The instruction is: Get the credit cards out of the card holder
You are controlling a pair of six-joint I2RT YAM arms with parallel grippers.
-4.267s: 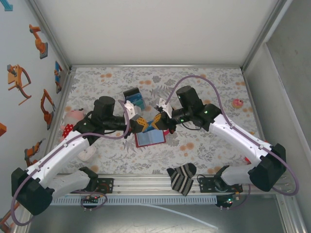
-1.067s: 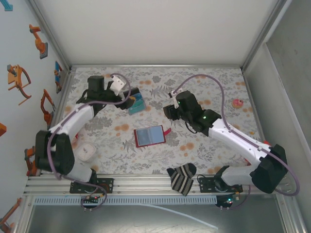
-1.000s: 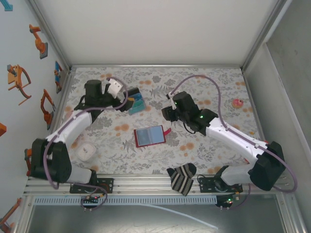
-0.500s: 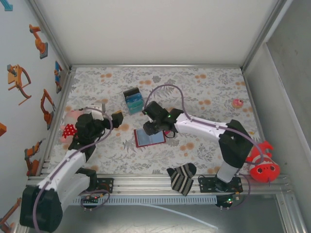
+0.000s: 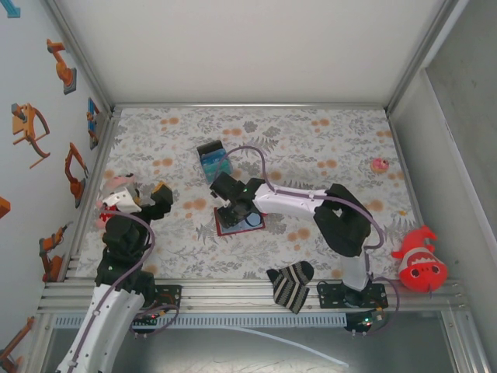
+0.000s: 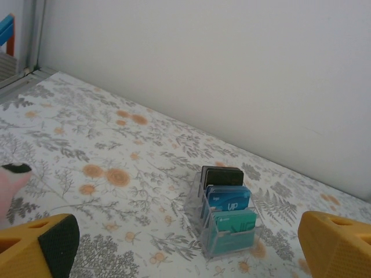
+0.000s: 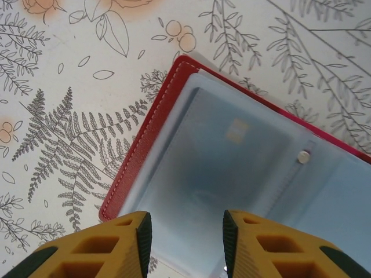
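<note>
The card holder (image 5: 237, 228) is a red wallet lying open on the floral table, its blue-grey slotted inside facing up (image 7: 243, 168). A pale blue credit card (image 7: 232, 145) with a small chip lies flat in its left half. My right gripper (image 5: 233, 210) hovers straight above that half, partly open, its orange fingers (image 7: 110, 246) less than a card's width apart with nothing between them (image 7: 187, 231). My left gripper (image 5: 146, 199) stands wide open at the near left, far from the wallet (image 6: 188, 255). More credit cards, teal, blue and black, stand in a clear rack (image 6: 227, 217).
The clear rack (image 5: 212, 161) stands behind the wallet. A pink plush (image 5: 109, 194) lies by the left gripper. A striped sock (image 5: 291, 284) lies at the near edge, a red fish toy (image 5: 419, 260) at the right, and a small pink toy (image 5: 380, 165) further back.
The right arm has swung left and down over the open wallet, its jaws now partly open. The left arm has drawn back from the card rack to the near left.
</note>
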